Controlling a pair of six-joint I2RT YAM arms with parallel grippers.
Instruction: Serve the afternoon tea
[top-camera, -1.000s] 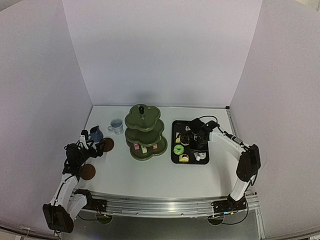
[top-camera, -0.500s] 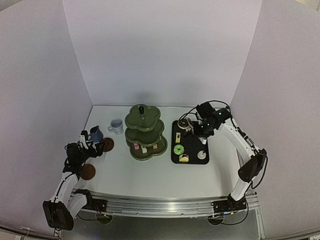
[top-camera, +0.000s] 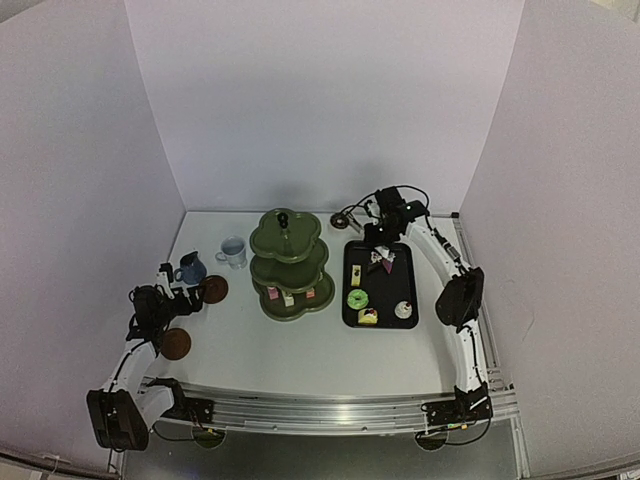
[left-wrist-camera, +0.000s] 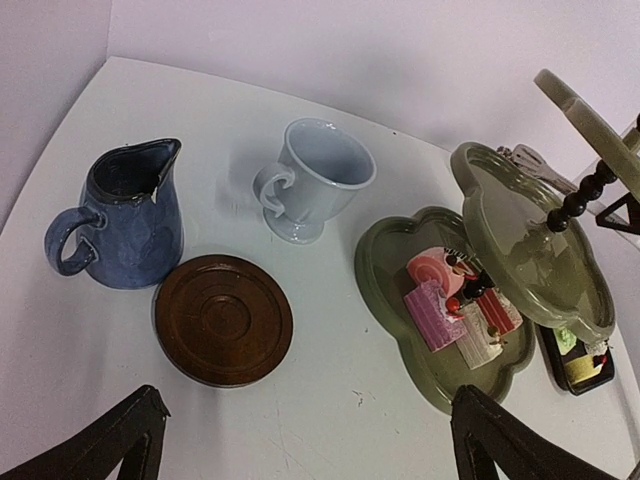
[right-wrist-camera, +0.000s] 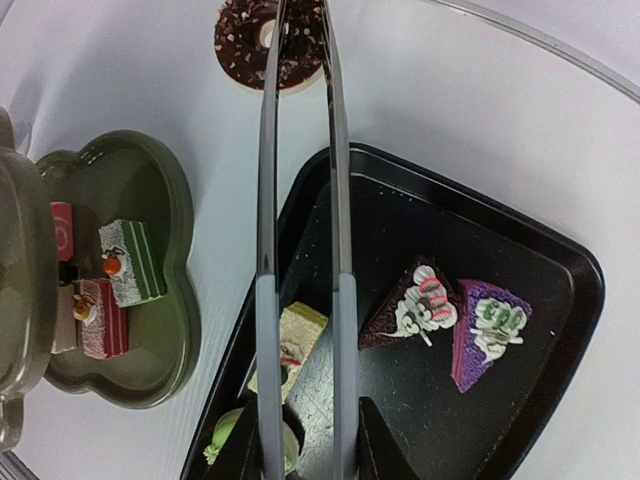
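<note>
Nearest, at the eight o'clock corner of the table, the near saucer is left bare. Just beyond it the left gripper is held low, its jaws wide apart with nothing between them, and is aimed at the far saucer. The blue jug stands just beside that saucer at its ten o'clock, and the pale mug stands apart at its one o'clock. Neither is set on a saucer yet, so the pose is judged to be readiness for that pairing.

The stand is placed mid-table, within reach of both arms. A few cakes are already laid on its bottom tier. At its three o'clock the tray holds the other cakes.

Past the tray's far edge the right gripper is clamped on the tongs, whose tips are pinched on a chocolate donut. The donut is held at the stand's two o'clock, clear of the tray, and is judged bound for a tier. Whether it hangs or rests on the table cannot be told.
</note>
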